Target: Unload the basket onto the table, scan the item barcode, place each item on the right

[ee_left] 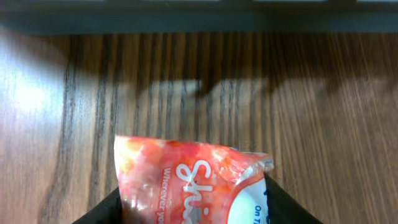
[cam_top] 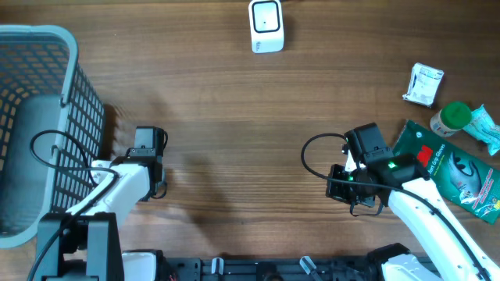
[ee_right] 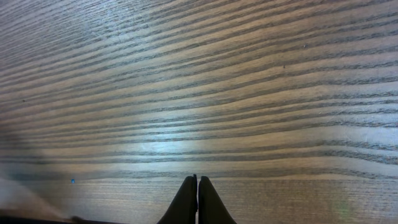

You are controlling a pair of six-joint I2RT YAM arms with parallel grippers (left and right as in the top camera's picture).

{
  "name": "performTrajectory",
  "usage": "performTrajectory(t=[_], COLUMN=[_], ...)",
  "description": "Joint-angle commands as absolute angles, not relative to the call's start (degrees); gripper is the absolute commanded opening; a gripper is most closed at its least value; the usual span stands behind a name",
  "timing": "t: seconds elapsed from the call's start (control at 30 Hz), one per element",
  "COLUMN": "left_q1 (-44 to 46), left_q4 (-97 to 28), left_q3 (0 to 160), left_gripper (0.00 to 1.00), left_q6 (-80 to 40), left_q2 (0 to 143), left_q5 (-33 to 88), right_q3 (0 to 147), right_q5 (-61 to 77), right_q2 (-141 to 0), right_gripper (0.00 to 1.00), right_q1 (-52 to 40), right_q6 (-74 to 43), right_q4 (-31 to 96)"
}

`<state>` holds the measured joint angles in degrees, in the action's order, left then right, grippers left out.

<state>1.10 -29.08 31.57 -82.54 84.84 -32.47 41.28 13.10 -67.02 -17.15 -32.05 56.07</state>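
1. Left end effector: in the left wrist view, its two dark fingers stand partly apart with a red-orange pouch between them. Each finger sits against one side edge of the pouch. Read this as a grip on the pouch at a medium opening.

2. Task item: you find the pouch at the near left of the desk, just right of the grey mesh basket. White lettering runs across its face. You cannot see a barcode on the part that shows. In the overhead view the left arm hides the pouch.

3. Barcode scanner: note the white unit at the far centre edge of the desk, well apart from both arms.

4. Right end effector: its fingers are pressed together with nothing between them, above bare wood at the near right.

5. Other stock, right side of the desk: a green flat pack beside the right arm, a green-lidded bottle, a white packet and a teal packet.
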Motion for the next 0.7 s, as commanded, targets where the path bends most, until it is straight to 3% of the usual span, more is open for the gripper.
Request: performTrajectory(t=[0.0,0.03,0.17,0.37,0.43,0.47,0.5,0.57,0.67], left_q1=[0.97,1.83,9.56,27.62,32.34,33.95,34.37,34.22,34.13], left_q4=[-30.02,-27.99,-19.05,-5.69,-3.18,-0.99,0.16,-0.12,-12.38], left_q3=[30.76,31.05,31.07,31.07,31.07,31.09,31.18,32.93,41.50], left_gripper=[0.44,0.38,0.39,0.49,0.67,1.00,1.00,1.00,1.00], left_q6=[-72.55,-65.80,-60.38,-60.40,-59.96,-56.99,-55.42,-51.53,-46.44], left_q2=[82.06,79.66,76.60,76.73,76.82,76.82,76.73,75.75,70.72], left_q5=[-19.62,-12.16,5.19,1.78,-0.14,-0.12,-0.12,-0.38,-10.70], right_q3=[41.23,41.23,41.23,41.23,41.23,41.23,41.23,41.23,41.23], right_q5=[13.87,13.89,14.35,14.35,14.35,14.35,14.35,14.31,14.31], right_q2=[-66.94,-66.94,-66.94,-66.94,-66.94,-66.94,-66.94,-66.94,-66.94], right_gripper=[0.05,0.04,0.04,0.04,0.04,0.04,0.05,0.12,0.43], right_q1=[-17.28,-17.28,-17.28,-17.28,-17.28,-17.28,-17.28,-17.28,-17.28], right_q6=[-31.62,-31.66,-32.21,-33.01,-33.04,-32.99,-32.99,-32.97,-32.99], right_q4=[55.55,54.87,54.59,54.81,54.85,54.87,54.96,55.35,55.51])
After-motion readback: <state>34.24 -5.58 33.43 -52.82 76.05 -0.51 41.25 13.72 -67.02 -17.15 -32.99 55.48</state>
